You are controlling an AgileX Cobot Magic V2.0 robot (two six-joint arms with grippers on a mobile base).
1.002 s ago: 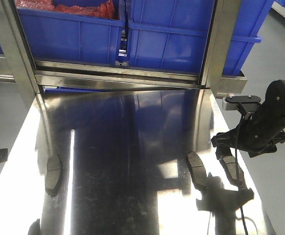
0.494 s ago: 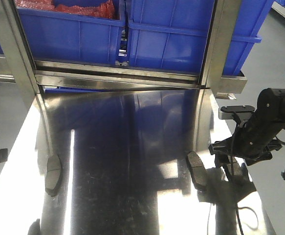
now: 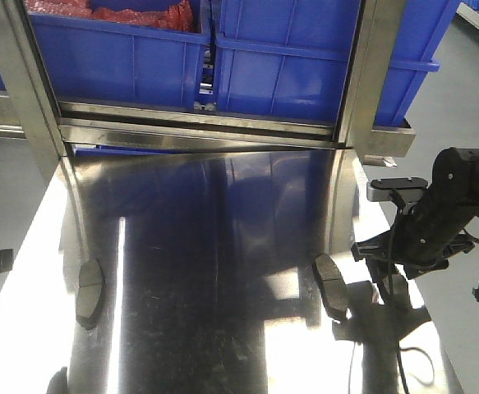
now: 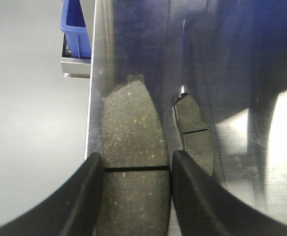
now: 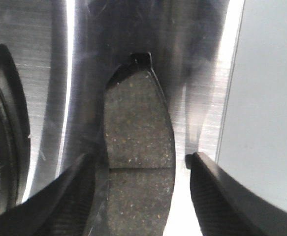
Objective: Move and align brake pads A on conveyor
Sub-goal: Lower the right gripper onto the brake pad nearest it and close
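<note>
Our right gripper has come down since a second ago and has barely shifted in the last half-second. It now straddles the right-edge pad, which lies along the right edge of the shiny steel table. Its fingers are spread, and we see bright steel between the pad and the outer finger. The inner-right pad lies just beside it toward the table's middle, apart from it and unmoved.

At the table's left edge, our left gripper sits where it was. Its fingers press against both long sides of the left-edge pad, pinching it at the groove. The inner-left pad lies just beside it, not touching, in the same place as before.
</note>
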